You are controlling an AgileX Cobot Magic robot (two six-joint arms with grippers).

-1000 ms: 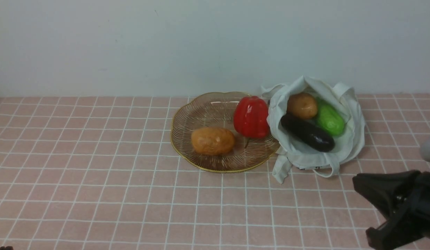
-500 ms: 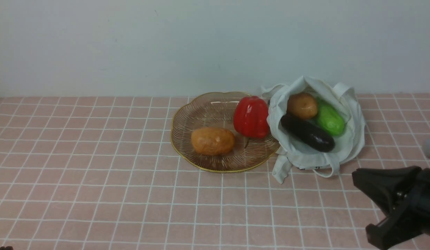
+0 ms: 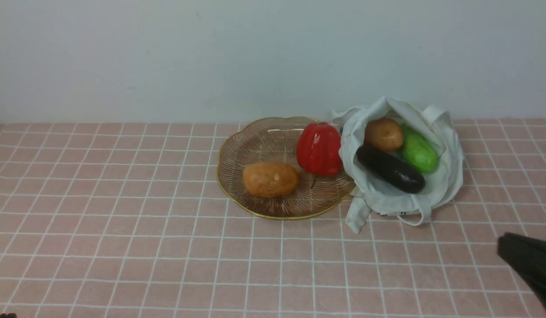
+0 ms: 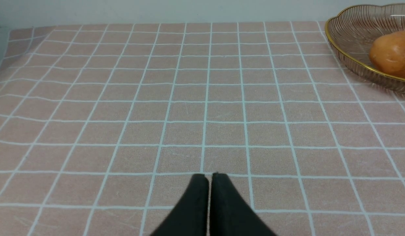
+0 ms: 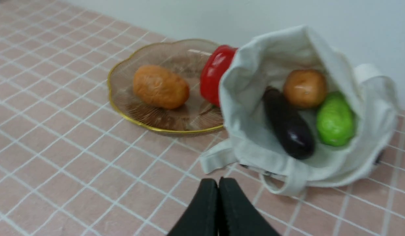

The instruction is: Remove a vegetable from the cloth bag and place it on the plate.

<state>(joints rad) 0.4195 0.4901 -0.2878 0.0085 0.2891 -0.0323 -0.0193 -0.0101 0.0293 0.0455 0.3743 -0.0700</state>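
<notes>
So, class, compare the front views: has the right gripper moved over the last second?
Yes. The right gripper has drawn back toward the robot's right, sitting lower in the view and farther from the cloth bag, which has not shifted.

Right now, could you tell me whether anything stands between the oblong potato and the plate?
Nothing visible does: the potato already lies on the plate, near the red pepper, outside the cloth bag.

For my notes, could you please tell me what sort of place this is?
Likely a staged lab tabletop: pink checked tablecloth, bare pale wall, cloth bag beside a glass plate.
</notes>
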